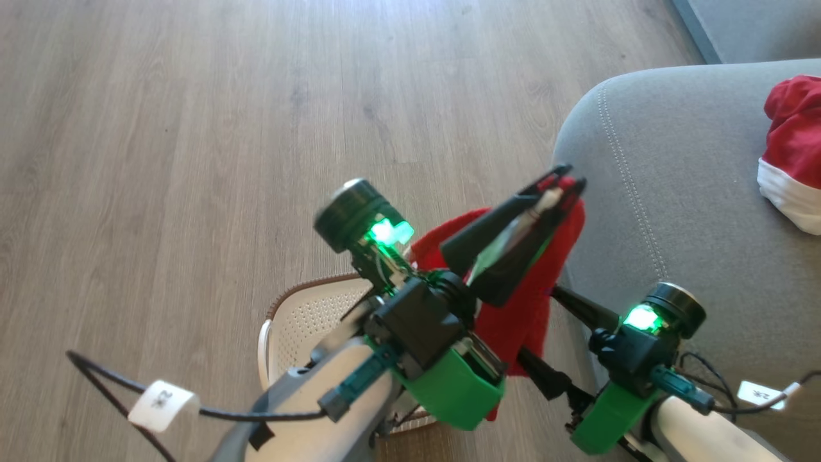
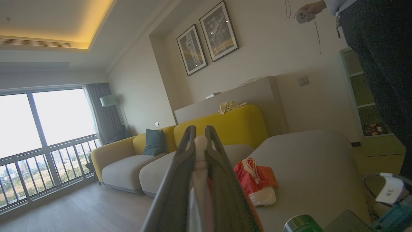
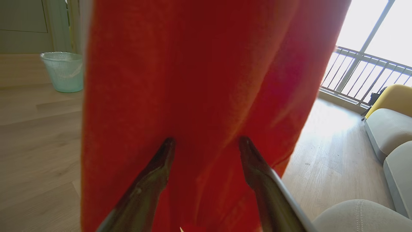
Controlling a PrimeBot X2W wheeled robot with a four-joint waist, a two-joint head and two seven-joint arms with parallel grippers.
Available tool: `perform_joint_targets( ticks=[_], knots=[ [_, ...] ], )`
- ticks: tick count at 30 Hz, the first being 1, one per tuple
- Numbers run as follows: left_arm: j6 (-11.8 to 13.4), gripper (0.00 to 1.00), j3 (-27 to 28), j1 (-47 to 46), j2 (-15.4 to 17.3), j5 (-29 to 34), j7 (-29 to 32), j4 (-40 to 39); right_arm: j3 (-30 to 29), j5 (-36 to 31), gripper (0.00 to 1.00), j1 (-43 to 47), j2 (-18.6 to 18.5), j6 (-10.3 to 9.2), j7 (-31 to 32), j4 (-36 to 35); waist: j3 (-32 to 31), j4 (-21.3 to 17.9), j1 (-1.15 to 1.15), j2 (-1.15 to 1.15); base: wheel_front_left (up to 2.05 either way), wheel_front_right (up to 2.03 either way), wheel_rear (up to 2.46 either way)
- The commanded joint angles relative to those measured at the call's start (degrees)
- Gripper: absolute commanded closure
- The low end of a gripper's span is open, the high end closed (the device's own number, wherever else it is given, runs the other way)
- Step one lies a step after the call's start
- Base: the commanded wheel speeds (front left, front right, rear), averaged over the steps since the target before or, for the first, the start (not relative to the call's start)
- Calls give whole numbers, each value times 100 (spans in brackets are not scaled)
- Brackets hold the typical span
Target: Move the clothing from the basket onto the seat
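Two pieces of clothing are in sight, well apart from each other. Left of the seat (image 1: 673,212), down on the wooden floor (image 1: 160,160), stands the basket (image 1: 308,317), its cream perforated wall and brown rim partly hidden behind the left arm.

Just left of the seat's rounded corner, the left claw (image 1: 567,179) is clenched on a red garment (image 1: 523,308). Its tips pinch a white band at the top of the fabric. The cloth hangs straight down from there, clear of the basket and beside the seat's front face.

Lower along that same front face, the right claw (image 1: 536,321) is released, with its two dark fingers spread wide and pointing away from the seat into the hanging cloth. The right wrist view shows both tips right up against the red fabric, with nothing gripped between them.

On top of the seat, well to the right of its corner and its double line of pale stitching, the trimmed garment (image 1: 795,147) lies crumpled, red with a white edge.

In the left wrist view, beyond the seat's far end, a person (image 2: 379,64) stands holding a pale controller (image 2: 304,15).
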Motion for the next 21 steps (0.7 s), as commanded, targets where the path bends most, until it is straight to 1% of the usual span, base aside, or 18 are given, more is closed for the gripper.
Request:
perform_joint_targets(
  ticks=[1,8,21],
  knots=[
    [-27,100,117,-367,6,23,-23,-193,102,-47,0,-247,8,-2,-52,-111,8,29,0,0,0,0,0],
    [-41,100,-101,-442,6,-26,-23,-162,584,-120,0,-542,92,-2,-52,54,9,108,0,0,0,0,0],
    [-68,100,-362,-491,6,-101,-23,-173,753,-270,0,-675,367,-2,-52,235,37,219,0,0,0,0,0]
  ],
)
